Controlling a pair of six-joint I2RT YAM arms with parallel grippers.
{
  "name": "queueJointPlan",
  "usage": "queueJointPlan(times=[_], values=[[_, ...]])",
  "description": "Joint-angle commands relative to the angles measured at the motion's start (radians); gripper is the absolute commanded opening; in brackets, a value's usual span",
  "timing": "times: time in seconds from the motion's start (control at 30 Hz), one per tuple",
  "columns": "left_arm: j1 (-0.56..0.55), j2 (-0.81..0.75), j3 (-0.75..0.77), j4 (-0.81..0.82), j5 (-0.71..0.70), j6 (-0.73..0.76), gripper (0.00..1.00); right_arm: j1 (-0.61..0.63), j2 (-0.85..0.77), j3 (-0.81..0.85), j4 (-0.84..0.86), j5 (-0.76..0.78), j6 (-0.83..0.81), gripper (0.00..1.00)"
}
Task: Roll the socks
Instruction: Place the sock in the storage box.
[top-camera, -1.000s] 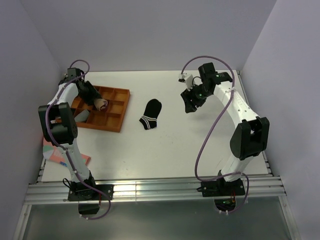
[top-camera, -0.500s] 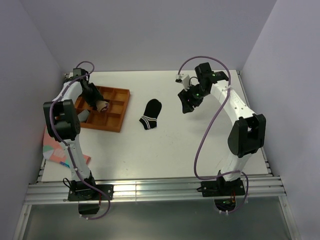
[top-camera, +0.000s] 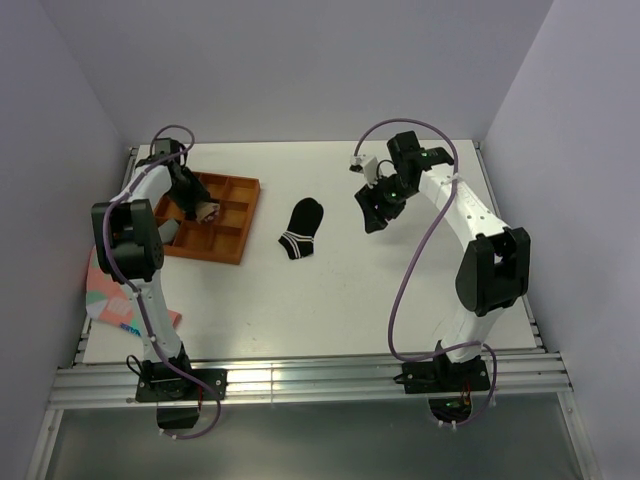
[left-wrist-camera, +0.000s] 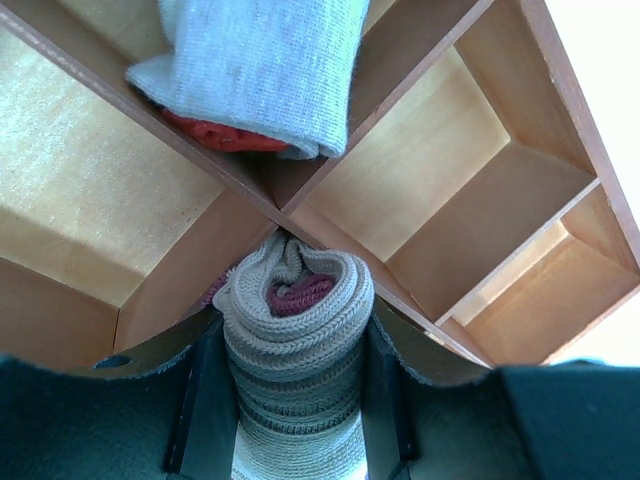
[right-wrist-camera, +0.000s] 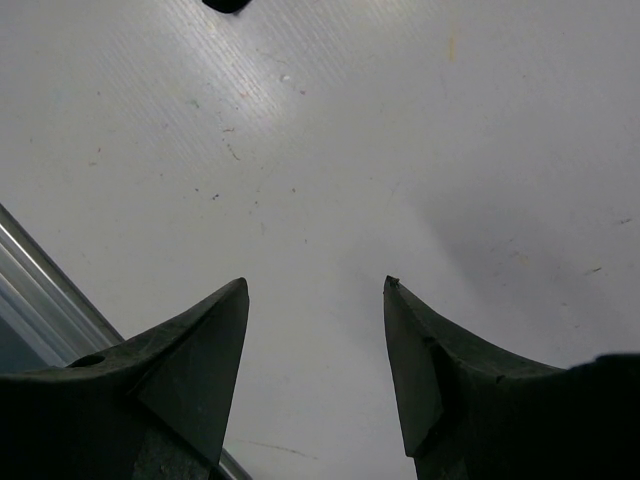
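The tan sock (left-wrist-camera: 295, 325) is rolled into a tight bundle with maroon showing at its core. My left gripper (left-wrist-camera: 293, 352) is shut on it, a finger pressed on each side, just over a divider of the wooden tray (left-wrist-camera: 430, 190). From above, the tan roll (top-camera: 207, 210) sits at my left gripper (top-camera: 200, 206) over the tray's middle compartments. The black sock (top-camera: 301, 229) with a white-striped cuff lies flat on the table, right of the tray. My right gripper (top-camera: 372, 210) hangs open and empty above the bare table to the right of the black sock; its fingers (right-wrist-camera: 200, 350) stand well apart.
The orange-brown tray (top-camera: 240, 215) has several compartments. A grey rolled bundle (left-wrist-camera: 260, 70) with red inside lies in one, just beyond the tan roll. A pink cloth (top-camera: 112, 300) lies at the table's left edge beside the left arm. Walls close off the left, back and right.
The left arm has come down a little, keeping the tan roll over the tray. The right gripper has barely moved. Both grips are unchanged.
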Motion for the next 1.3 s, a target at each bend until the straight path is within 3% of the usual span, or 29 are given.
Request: queueJointPlan(times=[0.0, 0.43, 0.8, 0.93, 1.07, 1.27], values=[[0.007, 0.088, -0.079, 0.061, -0.184, -0.042, 0.00, 0.007, -0.048, -0.009, 0.014, 0.011, 0.005, 0.63], [-0.030, 0.100, -0.131, 0.010, -0.414, -0.167, 0.00, 0.007, -0.068, -0.060, 0.032, 0.019, 0.005, 0.63], [-0.038, 0.103, -0.088, -0.020, -0.363, -0.152, 0.01, 0.007, -0.083, -0.079, 0.028, 0.025, -0.004, 0.63], [-0.036, 0.109, -0.059, -0.042, -0.334, -0.160, 0.13, 0.007, -0.088, -0.069, 0.022, 0.025, -0.010, 0.63], [-0.038, 0.105, -0.033, -0.051, -0.302, -0.157, 0.33, 0.007, -0.093, -0.066, 0.012, 0.027, -0.015, 0.63], [-0.036, 0.077, -0.003, -0.076, -0.291, -0.160, 0.44, 0.007, -0.100, -0.065, 0.009, 0.021, -0.016, 0.63]])
